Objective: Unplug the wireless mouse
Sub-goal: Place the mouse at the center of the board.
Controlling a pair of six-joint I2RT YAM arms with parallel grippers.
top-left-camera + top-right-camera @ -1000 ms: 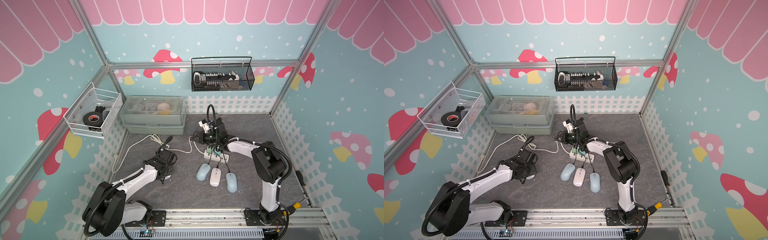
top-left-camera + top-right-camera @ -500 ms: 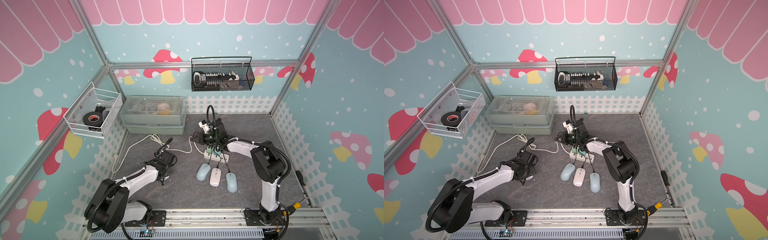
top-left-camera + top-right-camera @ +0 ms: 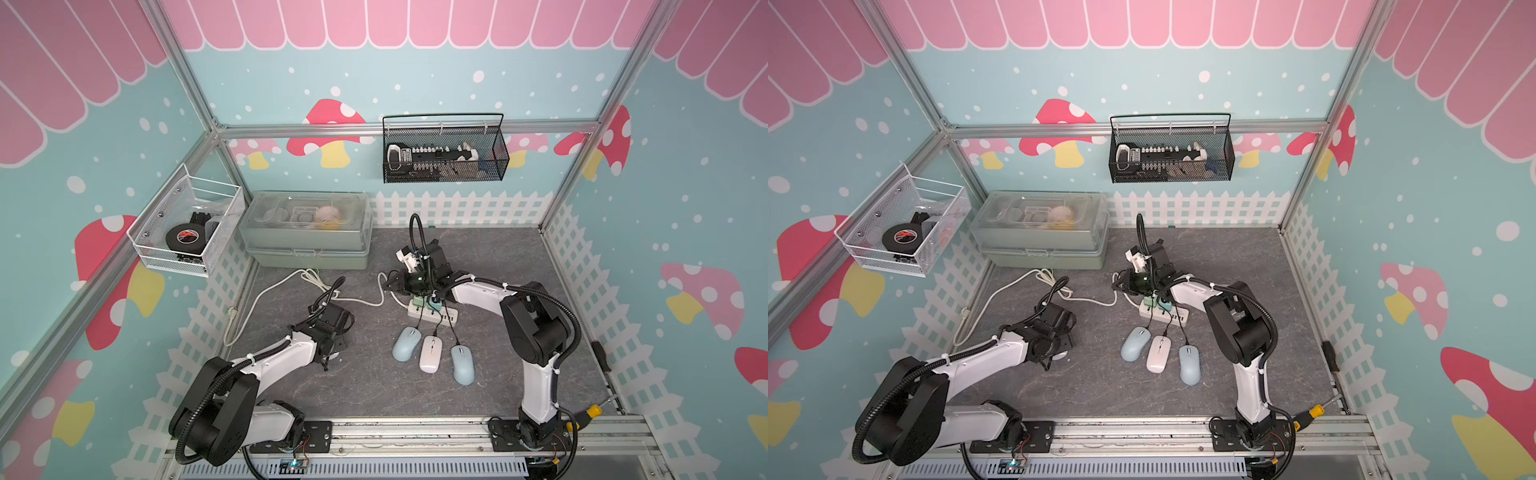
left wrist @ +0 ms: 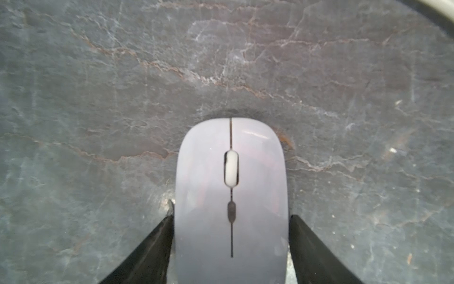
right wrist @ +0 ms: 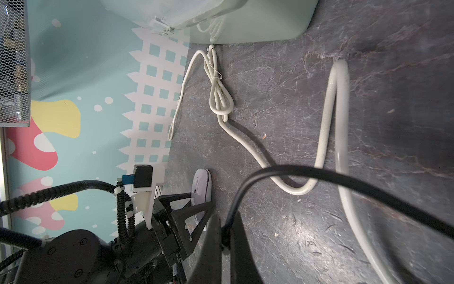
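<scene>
The left gripper [image 4: 232,211] stands open, its jaws straddling the wireless mouse [image 4: 258,172] with a narrow gap at one finger. The mouse lies flat in the left half of the table [image 3: 374,386]. The right gripper [image 5: 227,216] is clamped on a black cable [image 5: 319,173] near the power strip [image 3: 432,312].

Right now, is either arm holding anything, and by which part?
The right end effector pinches a black cable on the cord itself. The left end effector straddles the pale mouse at its sides, seemingly loose.
</scene>
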